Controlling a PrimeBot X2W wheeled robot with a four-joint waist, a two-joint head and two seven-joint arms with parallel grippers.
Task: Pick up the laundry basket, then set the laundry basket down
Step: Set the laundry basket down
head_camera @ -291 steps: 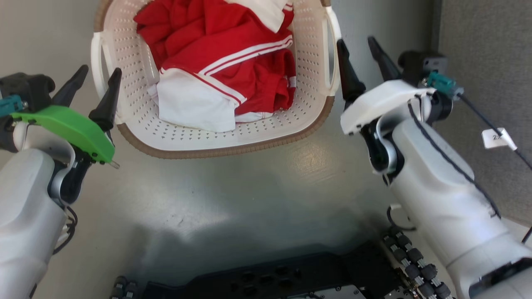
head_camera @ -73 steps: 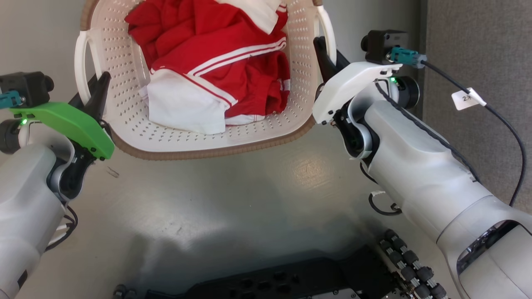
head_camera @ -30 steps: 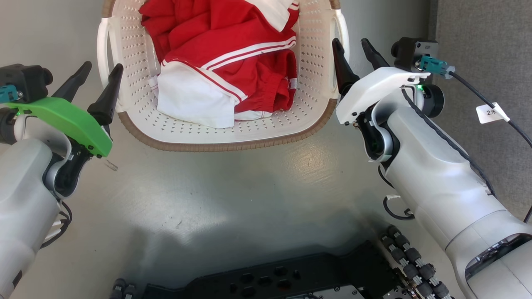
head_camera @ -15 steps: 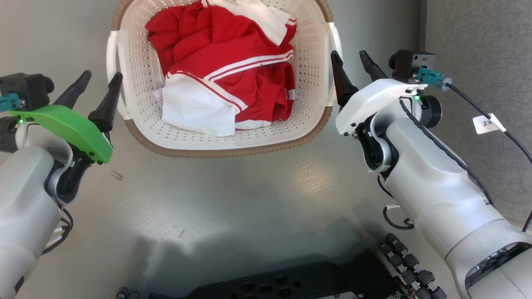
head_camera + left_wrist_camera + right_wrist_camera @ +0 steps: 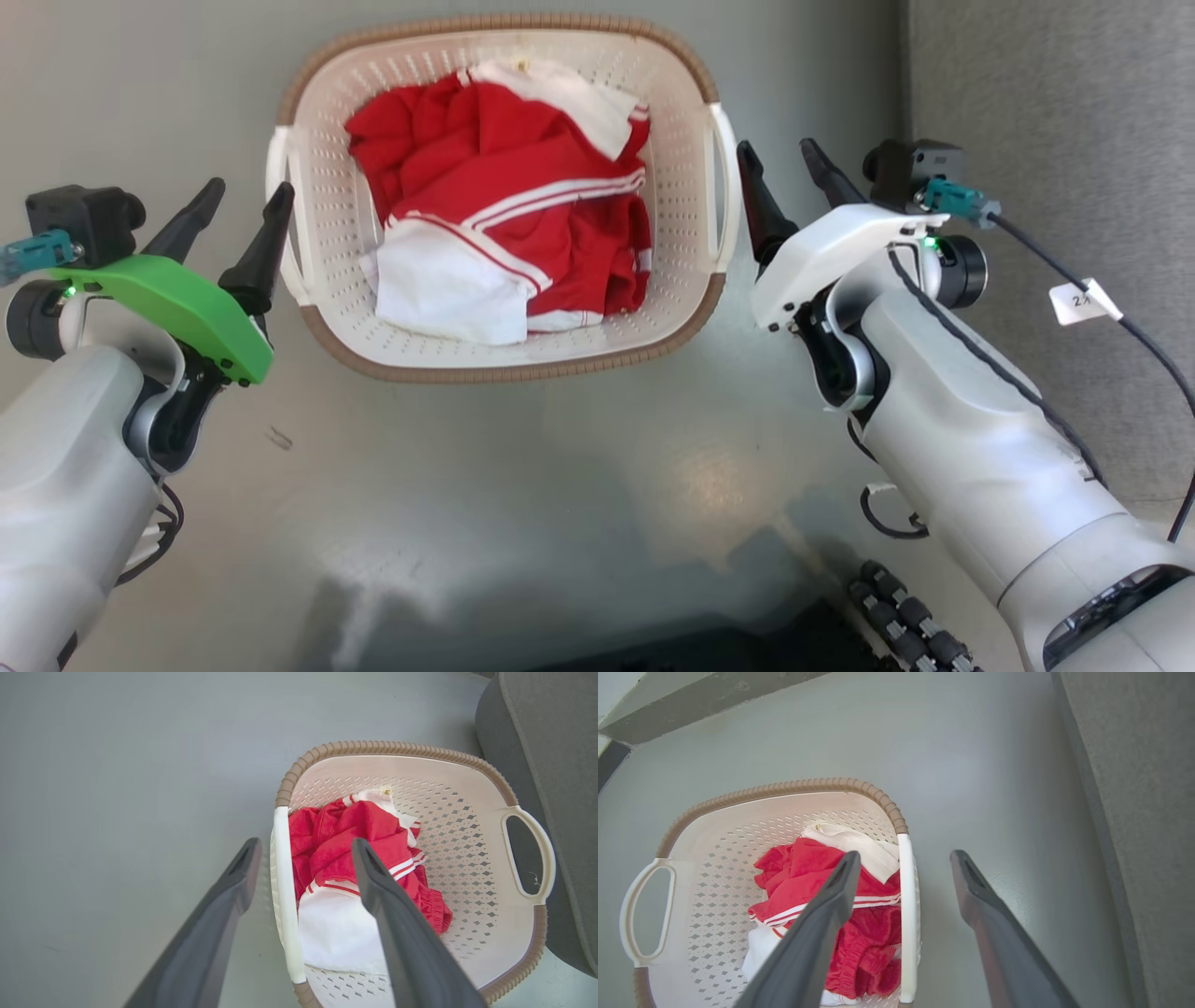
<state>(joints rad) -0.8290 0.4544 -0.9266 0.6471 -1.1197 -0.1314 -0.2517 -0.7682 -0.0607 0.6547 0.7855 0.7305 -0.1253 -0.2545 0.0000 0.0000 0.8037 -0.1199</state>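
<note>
The left gripper [image 5: 248, 190] is held wide, its two dark fingers spread and closed on nothing. In the left wrist view the white left loop handle [image 5: 283, 891] is seen in the gap between them; whether it is touched cannot be told. The right gripper [image 5: 775, 149] is likewise held wide, and the white right loop handle [image 5: 907, 914] is framed between its fingers. Between the two grippers the cream-white perforated plastic laundry basket with a brown woven-look rim [image 5: 509, 371] is set on the smooth grey floor [image 5: 560, 485]. Crumpled red and white striped clothes [image 5: 523, 215] are piled inside it. A grey fabric-covered surface [image 5: 1055, 93] is seen beyond the right arm.
</note>
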